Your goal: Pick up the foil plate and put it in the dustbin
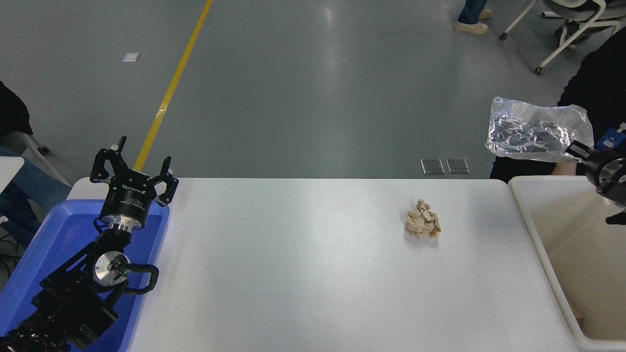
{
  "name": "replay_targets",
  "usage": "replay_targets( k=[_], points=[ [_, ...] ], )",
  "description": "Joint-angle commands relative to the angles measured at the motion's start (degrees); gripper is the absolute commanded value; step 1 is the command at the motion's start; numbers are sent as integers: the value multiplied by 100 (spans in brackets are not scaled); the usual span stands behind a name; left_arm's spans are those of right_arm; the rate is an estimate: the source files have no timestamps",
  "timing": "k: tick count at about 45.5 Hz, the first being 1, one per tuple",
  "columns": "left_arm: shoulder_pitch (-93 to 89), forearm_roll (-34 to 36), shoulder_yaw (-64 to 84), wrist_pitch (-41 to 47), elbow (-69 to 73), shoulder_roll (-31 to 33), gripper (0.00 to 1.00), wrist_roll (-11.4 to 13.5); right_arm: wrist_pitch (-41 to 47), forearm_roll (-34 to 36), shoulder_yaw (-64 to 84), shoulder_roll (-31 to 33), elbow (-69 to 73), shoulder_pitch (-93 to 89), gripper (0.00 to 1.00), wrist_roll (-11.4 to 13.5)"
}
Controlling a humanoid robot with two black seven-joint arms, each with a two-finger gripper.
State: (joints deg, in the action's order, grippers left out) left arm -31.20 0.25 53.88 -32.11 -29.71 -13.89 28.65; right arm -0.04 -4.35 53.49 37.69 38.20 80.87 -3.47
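Observation:
The foil plate [535, 129], a wrinkled shiny silver tray, hangs high in the air at the right, above the table's far right corner and the far-left part of the dustbin. My right gripper [576, 149] is shut on its right edge, coming in from the right edge of the picture. The dustbin [525, 195] is a large cream-white tub standing off the table's right end, below the gripper. My left gripper [133, 168] is parked open at the lower left, over the blue tray.
A tan crumpled paper wad [422, 225] lies on the white table [293, 264] right of centre. A blue tray [58, 234] sits at the left end. A person in black [599, 73] is behind the dustbin; a chair stands farther back.

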Motion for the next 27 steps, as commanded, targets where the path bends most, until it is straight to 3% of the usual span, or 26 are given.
replay_targets(
  k=[1, 9, 27],
  points=[
    [0, 1, 0, 3, 0, 0, 98, 0, 1470, -391, 13, 564, 557, 1351, 0, 22],
    [0, 1, 0, 3, 0, 0, 98, 0, 2306, -417, 22, 590, 557, 1958, 0, 48],
    [0, 1, 0, -6, 0, 0, 98, 0, 2351, -470, 22, 573, 478, 1968, 0, 57]
  ],
)
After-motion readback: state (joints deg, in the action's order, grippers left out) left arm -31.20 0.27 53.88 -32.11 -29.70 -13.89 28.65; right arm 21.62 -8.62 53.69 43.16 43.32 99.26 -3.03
